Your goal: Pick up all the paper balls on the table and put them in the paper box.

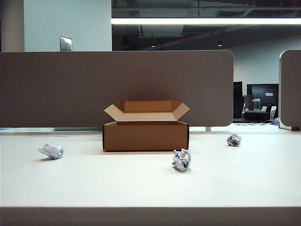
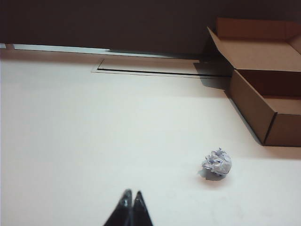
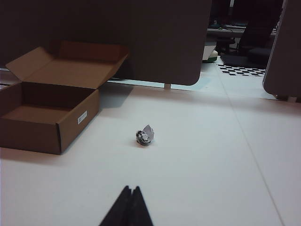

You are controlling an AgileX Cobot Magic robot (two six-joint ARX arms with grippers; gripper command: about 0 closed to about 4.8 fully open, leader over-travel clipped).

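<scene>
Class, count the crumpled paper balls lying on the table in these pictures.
3: left paper ball left of the paper box; middle paper ball in front, slightly right; right paper ball to its right. None appears hidden.

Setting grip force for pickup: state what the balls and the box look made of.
Paper balls: crumpled white paper, matte, blue and dark print marks, sharp creases. Paper box: brown corrugated cardboard, matte, by its thick folded flaps; likely stiff.
</scene>
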